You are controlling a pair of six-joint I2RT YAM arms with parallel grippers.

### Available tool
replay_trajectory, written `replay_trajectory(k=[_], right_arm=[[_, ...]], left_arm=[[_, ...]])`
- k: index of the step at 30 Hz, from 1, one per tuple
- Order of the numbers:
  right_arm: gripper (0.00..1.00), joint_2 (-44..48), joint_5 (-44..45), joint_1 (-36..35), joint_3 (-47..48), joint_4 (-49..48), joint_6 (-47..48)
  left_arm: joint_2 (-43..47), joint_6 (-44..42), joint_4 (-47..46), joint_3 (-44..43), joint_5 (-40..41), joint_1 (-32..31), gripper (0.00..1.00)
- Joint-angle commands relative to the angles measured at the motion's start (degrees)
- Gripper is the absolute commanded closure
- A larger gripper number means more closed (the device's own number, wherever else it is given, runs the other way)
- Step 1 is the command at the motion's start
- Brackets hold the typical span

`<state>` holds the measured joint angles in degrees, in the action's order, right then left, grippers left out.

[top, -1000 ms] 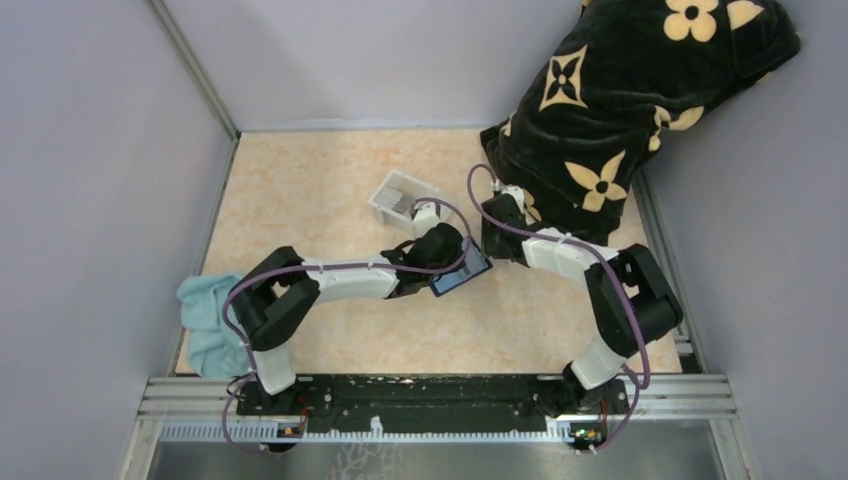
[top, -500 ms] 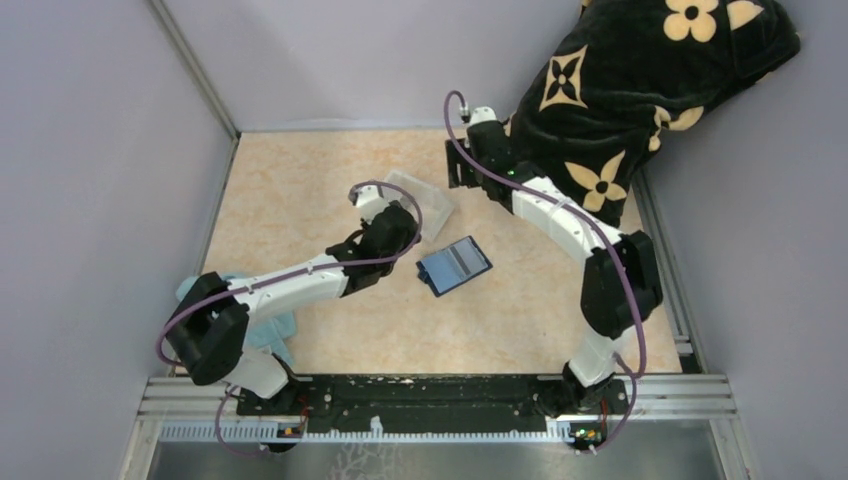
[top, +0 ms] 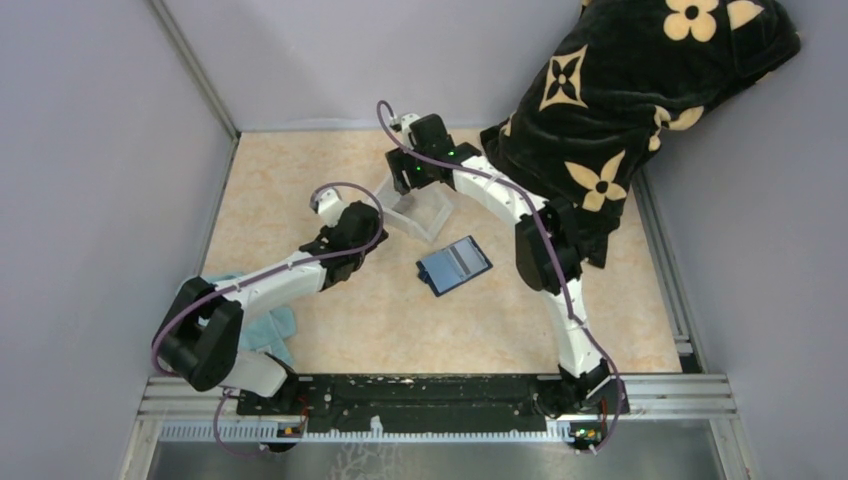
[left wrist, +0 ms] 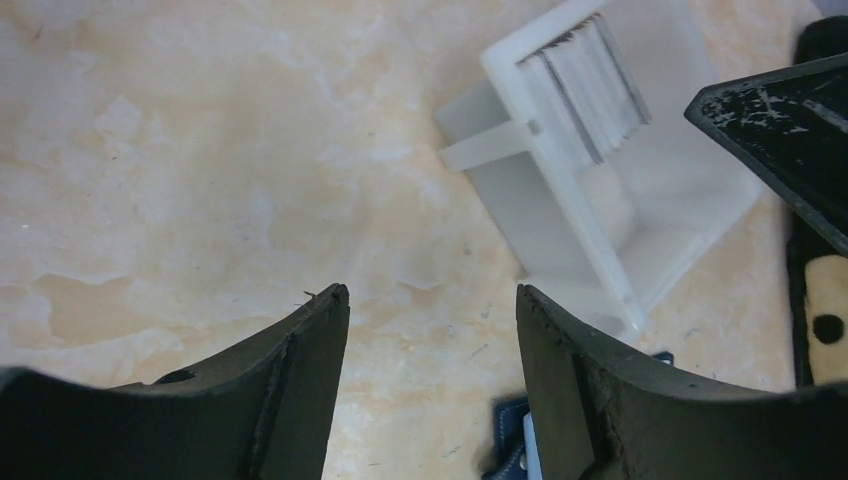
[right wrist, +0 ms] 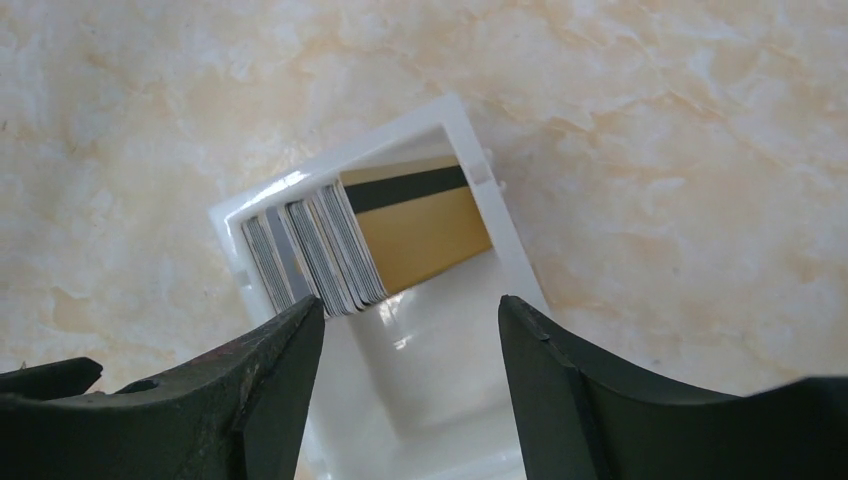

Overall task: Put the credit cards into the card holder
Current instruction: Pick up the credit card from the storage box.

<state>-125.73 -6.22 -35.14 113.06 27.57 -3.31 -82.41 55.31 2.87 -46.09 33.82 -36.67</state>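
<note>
Navy card holder (top: 454,265) laid open just beside white tray (right wrist: 430,380) | credit cards (right wrist: 360,245) stacked inside tray | left jaws held wide, empty, near tray | right jaws held wide, empty, above tray

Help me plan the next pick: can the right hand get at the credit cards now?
Probably yes: the right hand hangs open over the credit cards, standing on edge in the white tray, with nothing between.
</note>
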Motion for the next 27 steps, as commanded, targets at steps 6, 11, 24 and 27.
replay_trajectory(k=[6,11,24,27], right_arm=[[0.37,-7.7,-5.6,-1.0,13.2,3.0,1.0],[0.38,-10.3,-6.8,-0.9,15.7,3.7,0.7],[0.43,-13.7,-16.0,1.8,16.5,0.7,-4.5],[0.46,-14.5,-18.3,2.7,16.7,0.1,-6.1]], left_arm=[[-1.0,2.7,-4.6,3.1,-5.9,4.6,0.34],[-3.0,2.3,-5.7,2.5,-7.2,5.6,0.34],[-4.8,2.5,-6.9,2.6,-8.2,6.3,0.35],[-5.1,2.5,-6.8,2.6,-8.1,6.3,0.35]])
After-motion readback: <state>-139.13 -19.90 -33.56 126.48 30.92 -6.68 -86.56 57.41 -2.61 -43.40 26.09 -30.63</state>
